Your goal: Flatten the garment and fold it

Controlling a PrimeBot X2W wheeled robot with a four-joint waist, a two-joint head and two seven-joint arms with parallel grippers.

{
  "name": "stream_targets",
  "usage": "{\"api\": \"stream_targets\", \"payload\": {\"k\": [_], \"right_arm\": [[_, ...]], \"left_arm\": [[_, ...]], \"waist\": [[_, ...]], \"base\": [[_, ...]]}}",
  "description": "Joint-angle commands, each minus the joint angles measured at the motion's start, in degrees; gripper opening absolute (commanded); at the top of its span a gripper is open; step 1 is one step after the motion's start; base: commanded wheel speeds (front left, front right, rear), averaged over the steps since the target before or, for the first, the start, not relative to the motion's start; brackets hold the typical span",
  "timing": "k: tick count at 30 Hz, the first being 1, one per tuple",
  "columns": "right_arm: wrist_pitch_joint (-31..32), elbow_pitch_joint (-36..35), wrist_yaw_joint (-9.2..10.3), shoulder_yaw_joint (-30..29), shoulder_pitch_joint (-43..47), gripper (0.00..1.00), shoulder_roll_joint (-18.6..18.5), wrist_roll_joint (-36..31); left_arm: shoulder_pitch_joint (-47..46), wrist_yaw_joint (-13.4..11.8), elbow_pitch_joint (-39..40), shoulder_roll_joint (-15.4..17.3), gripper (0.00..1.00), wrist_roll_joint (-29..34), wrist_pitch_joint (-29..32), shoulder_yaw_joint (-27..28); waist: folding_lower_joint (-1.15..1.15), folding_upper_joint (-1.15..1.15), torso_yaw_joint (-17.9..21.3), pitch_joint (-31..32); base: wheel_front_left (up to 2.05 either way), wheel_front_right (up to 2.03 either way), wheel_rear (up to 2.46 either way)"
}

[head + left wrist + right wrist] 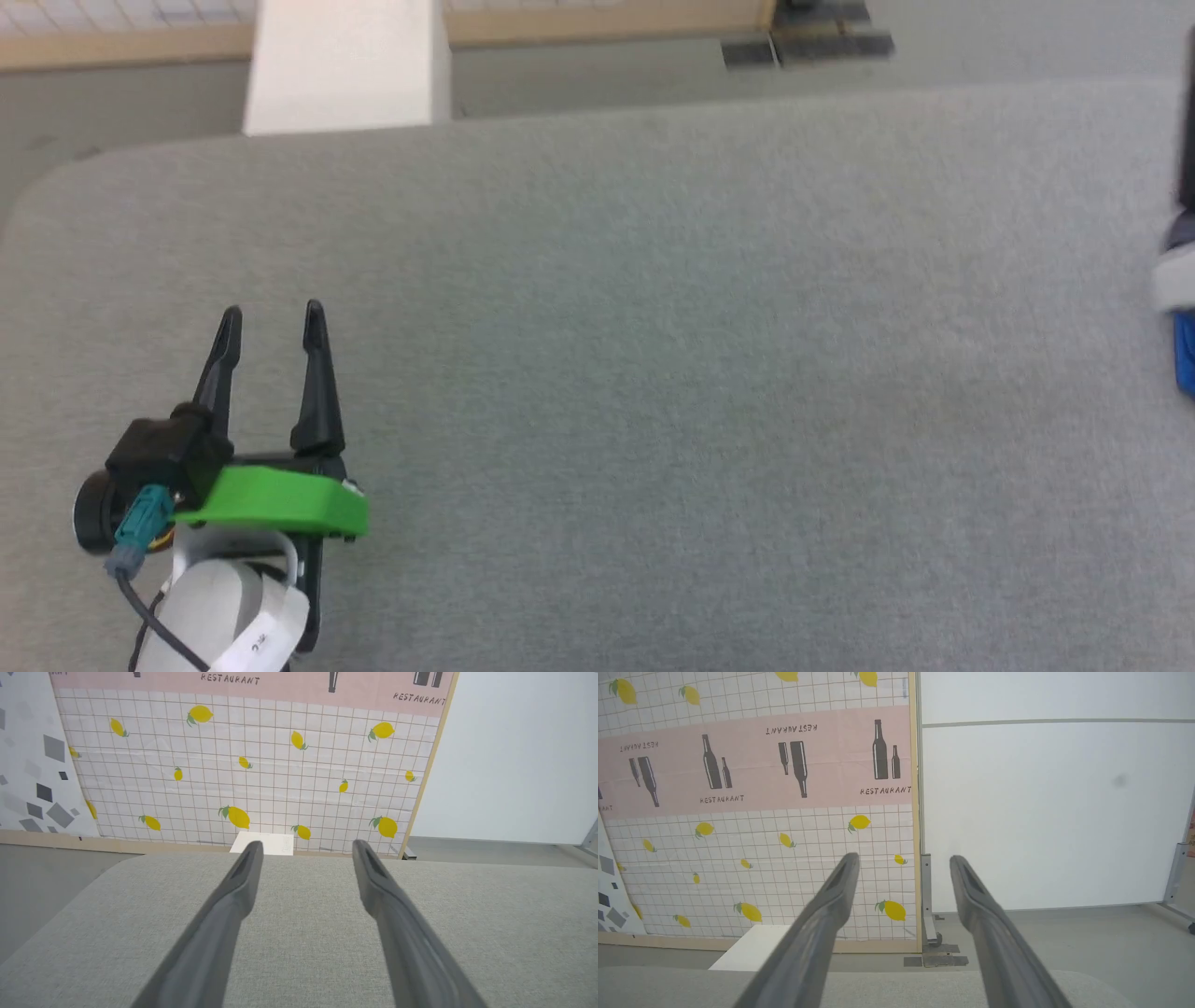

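My left gripper (271,317) hovers low over the near left of the grey fabric-covered table (653,373), its two dark fingers open and pointing at the far edge. In the left wrist view the same gripper (306,848) has only bare grey cloth between its fingers. My right gripper (901,863) is open too, with nothing in it, and looks over the table's far edge toward the wall. A blurred sliver of bright blue and white (1184,359) is cut off by the head view's right edge. I cannot tell whether it is the garment.
A white block (345,65) stands just beyond the table's far edge. Behind it is a lemon-patterned wall panel (261,774) and, to the right, a plain white board (1045,812) on a wheeled frame. The table's far left corner (56,187) is rounded.
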State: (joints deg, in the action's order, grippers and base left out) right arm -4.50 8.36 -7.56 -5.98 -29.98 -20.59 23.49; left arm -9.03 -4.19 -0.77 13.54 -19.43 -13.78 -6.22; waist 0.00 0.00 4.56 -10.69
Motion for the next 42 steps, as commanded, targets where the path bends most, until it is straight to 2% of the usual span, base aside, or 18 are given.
{"api": "stream_targets", "payload": {"k": [1,9,15,28,42], "right_arm": [[-0.70,-1.03,0.08,0.20,2.17,1.00,2.13,-1.00],[-4.00,-5.52,0.08,0.36,11.34,1.00,13.41,-5.51],[-5.89,-3.77,0.08,0.96,17.00,1.00,16.31,-7.72],[-8.21,0.91,0.08,0.70,26.73,1.00,17.69,-8.32],[-8.15,1.53,0.08,1.50,28.84,1.00,17.71,-10.42]], "left_arm": [[1.10,-0.48,-0.28,-0.02,1.00,-0.34,-0.38,0.50],[3.17,-1.08,-0.90,-0.27,1.00,-1.29,-0.72,1.74],[3.97,-1.01,-2.18,-0.80,1.00,-1.54,-0.88,1.56],[5.39,-0.32,-5.66,-1.74,1.00,-0.79,-1.07,-0.43],[5.07,0.36,-7.93,-0.52,1.00,1.45,0.87,-4.12]], "waist": [[0.00,0.00,-4.68,6.74],[0.00,0.00,-6.62,8.89],[0.00,0.00,-6.88,9.47],[0.00,0.00,-5.89,10.60],[0.00,0.00,-5.27,11.02]], "base": [[0.00,0.00,0.00],[0.00,0.00,0.00],[0.00,0.00,0.00],[0.00,0.00,0.00],[0.00,0.00,0.00]]}}
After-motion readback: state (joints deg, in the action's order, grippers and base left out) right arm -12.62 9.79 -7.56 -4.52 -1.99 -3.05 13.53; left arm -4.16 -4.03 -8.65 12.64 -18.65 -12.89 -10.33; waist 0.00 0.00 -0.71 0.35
